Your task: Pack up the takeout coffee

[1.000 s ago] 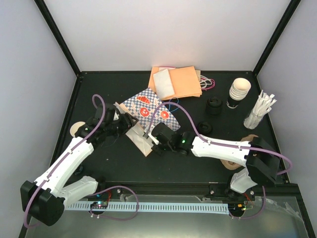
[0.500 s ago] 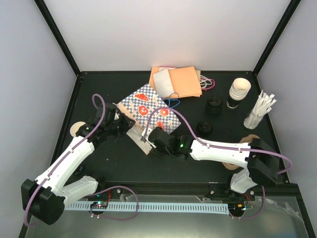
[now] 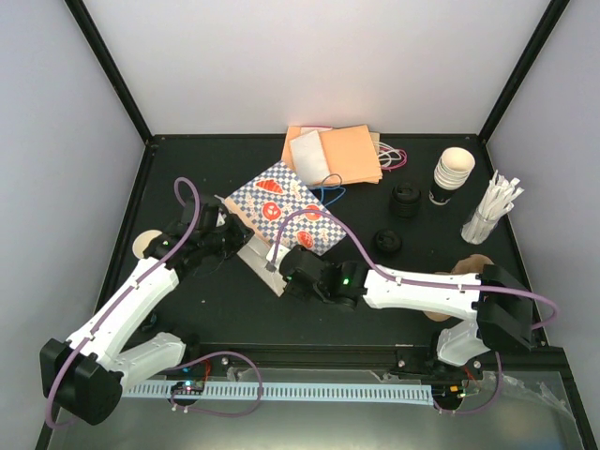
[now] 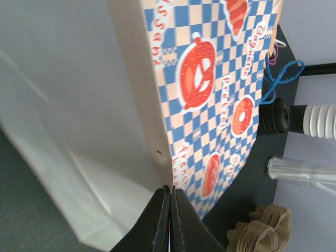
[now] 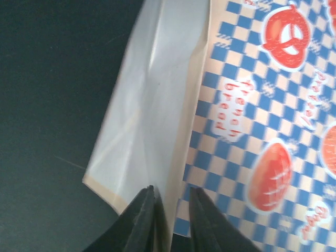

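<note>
Top external: right end effector [image 5: 171, 190], parted astride the bag [image 3: 281, 199] edge, has hardly shifted; left end effector [image 4: 169, 190] pinches it.

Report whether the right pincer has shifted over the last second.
Hardly. The right pincer stayed about as far from the tall stack of cream paper cups.

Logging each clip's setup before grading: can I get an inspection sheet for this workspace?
Surface: black table, nothing spilled seen.
Job's things: checkered bag between the arms; black lid to its right, cup beneath not discernible.
Clutter: orange bags, cup stack, clear cup of sticks, pulp carrier.
Grippers: left gripper shut on the bag's edge; right gripper open, astride its white folded end.
Cables: purple cables loop from both arms.
Surroundings: white walls, black frame.
</note>
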{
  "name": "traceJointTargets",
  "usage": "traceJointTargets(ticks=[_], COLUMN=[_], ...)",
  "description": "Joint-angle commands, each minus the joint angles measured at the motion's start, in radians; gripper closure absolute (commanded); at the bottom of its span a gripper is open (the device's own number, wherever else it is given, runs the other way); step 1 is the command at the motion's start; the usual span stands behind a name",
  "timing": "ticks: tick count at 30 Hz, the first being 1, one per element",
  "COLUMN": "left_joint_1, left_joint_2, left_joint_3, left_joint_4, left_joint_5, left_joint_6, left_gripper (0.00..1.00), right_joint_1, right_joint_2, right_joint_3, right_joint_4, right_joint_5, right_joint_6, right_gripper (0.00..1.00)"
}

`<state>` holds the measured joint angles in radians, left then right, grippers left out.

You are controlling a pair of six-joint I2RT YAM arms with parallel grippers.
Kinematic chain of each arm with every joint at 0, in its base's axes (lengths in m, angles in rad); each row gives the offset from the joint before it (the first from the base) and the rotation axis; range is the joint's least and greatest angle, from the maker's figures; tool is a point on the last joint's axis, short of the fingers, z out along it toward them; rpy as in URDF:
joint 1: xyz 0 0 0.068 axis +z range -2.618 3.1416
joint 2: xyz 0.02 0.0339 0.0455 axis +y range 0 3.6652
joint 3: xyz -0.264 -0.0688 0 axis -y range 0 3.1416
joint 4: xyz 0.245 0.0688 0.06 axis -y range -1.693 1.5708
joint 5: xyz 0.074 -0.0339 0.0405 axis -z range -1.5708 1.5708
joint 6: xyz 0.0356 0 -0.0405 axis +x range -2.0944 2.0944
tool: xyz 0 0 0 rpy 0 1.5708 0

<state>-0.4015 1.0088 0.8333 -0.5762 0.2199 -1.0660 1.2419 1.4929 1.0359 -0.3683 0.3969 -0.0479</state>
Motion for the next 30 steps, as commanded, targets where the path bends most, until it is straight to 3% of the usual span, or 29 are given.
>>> traceJointTargets(ticks=[1, 7, 14, 19, 22, 30], left_joint_1=[-0.005, -0.004, 0.008, 0.016, 0.021, 0.028], left_joint_2=[-0.018, -0.036, -0.046, -0.075, -0.098, -0.125], left_joint_3=[0.017, 0.015, 0.044, 0.044, 0.044, 0.027], left_joint_4=[0.013, 0.055, 0.061, 0.112, 0.144, 0.208], left_joint_5=[-0.014, -0.010, -0.012, 0.023, 0.068, 0.174], left_joint_6=[0.005, 0.046, 0.154, 0.247, 0.328, 0.385], left_gripper=[0.98, 0.98, 0.99, 0.98, 0.98, 0.98], right_joint_1=[0.009, 0.011, 0.009, 0.006, -0.014, -0.188], right_joint_2=[-0.033, -0.055, -0.106, -0.212, -0.286, -0.412], right_joint_3=[0.027, 0.028, 0.062, 0.013, -0.025, -0.043], right_joint_4=[-0.005, -0.014, -0.036, 0.017, 0.042, 0.018], right_joint_5=[0.069, 0.068, -0.038, -0.044, -0.024, -0.161], right_joint_6=[-0.019, -0.009, 0.028, 0.051, 0.073, 0.176], right_gripper=[0.74, 0.54, 0.49, 0.20, 0.08, 0.02])
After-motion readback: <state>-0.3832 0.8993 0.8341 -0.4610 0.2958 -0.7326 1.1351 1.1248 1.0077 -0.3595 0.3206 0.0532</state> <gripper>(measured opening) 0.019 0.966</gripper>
